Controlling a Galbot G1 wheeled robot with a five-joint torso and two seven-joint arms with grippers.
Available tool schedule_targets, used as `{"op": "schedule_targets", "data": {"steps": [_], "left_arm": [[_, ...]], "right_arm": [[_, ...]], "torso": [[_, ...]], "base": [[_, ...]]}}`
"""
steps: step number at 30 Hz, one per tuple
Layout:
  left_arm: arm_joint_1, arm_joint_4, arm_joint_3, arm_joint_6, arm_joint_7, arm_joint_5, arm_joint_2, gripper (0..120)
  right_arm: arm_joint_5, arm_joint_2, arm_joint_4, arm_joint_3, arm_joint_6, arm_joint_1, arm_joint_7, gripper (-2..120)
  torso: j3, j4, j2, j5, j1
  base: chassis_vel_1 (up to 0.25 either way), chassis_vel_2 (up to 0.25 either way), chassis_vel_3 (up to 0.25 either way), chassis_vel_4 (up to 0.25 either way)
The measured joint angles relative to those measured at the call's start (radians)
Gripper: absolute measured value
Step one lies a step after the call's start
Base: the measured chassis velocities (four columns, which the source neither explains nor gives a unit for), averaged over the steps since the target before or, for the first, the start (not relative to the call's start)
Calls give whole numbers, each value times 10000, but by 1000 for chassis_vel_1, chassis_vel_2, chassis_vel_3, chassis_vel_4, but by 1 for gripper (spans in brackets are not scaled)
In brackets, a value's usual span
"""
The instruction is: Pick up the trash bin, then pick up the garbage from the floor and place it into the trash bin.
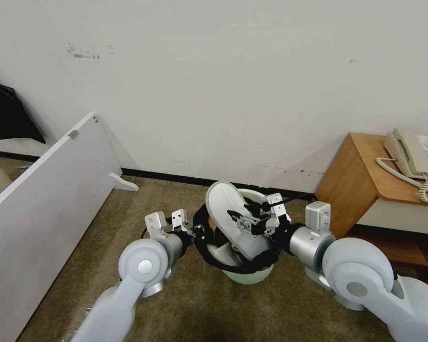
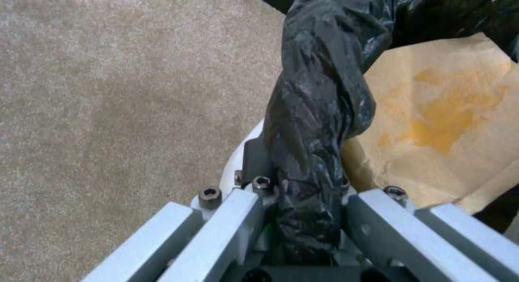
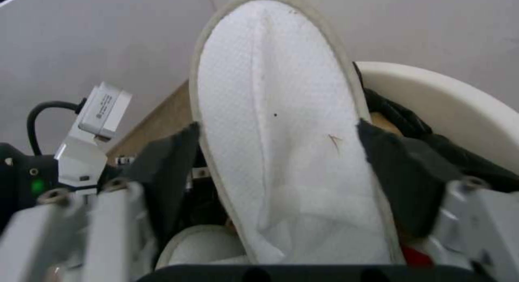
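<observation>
Over brown carpet, left gripper (image 2: 303, 217) pinching crinkled bag rim (round trash bin (image 1: 245, 275)), right gripper (image 3: 281, 168) releasing flat white slipper (image 3: 281, 124).

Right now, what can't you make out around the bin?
- Trash bin contents: head view, white slipper and right gripper cover the opening.
- Slipper's toe end: right wrist view, cut off by the gripper body.
- Left gripper: fingertips hidden by the black bag it clamps.
- Brown paper bag: left wrist view, cut off by the edge.
</observation>
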Motion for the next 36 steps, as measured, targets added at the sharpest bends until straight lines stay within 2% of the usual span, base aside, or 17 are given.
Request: {"op": "schedule_targets", "data": {"steps": [1, 3, 4, 5, 7, 15, 26, 31, 36], "left_arm": [[0, 0, 0, 0, 0, 0, 0, 1], [3, -35, -8, 0, -29, -32, 0, 1], [3, -35, -8, 0, -29, -32, 0, 1], [-7, -48, -20, -4, -51, -55, 0, 1], [-14, -49, -30, -5, -59, -66, 3, 1], [-52, -51, -82, -7, -190, -180, 61, 1], [-105, -89, -20, 17, -382, -216, 203, 1], [-56, -182, -10, 61, -376, -216, 399, 1], [81, -283, 11, 110, -312, -141, 543, 1]], "right_arm": [[0, 0, 0, 0, 0, 0, 0, 80], [-34, 4, -43, 0, 0, -34, 9, 92], [-34, 4, -43, 0, 0, -34, 9, 92], [-47, 4, -53, -1, 0, -40, 15, 97], [-46, 2, -53, -2, 0, -40, 16, 99], [13, -16, -6, 58, 92, 43, 18, 100], [382, -793, 561, 811, 592, -64, 18, 100], [661, -1350, 1024, 1493, 801, -320, 64, 100], [757, -1544, 1186, 1922, 950, -450, 120, 100]], "torso": [[0, 0, 0, 0, 0], [1, 0, 0, 0, 0], [1, 0, 0, 0, 0], [0, 0, 0, 0, 0], [0, -1, 0, 0, 0], [0, 0, 0, 0, 0], [1, 0, 0, 0, 0], [0, -1, 0, 0, 0], [0, 0, 0, 0, 0]], "base": [[0, 0, 0, 0], [0, 0, 0, 0], [0, 0, 0, 0], [0, 0, 0, 0], [0, 0, 0, 0], [0, 0, 0, 0], [0, 0, 0, 0], [0, 0, 0, 0], [0, 0, 0, 0]]}}
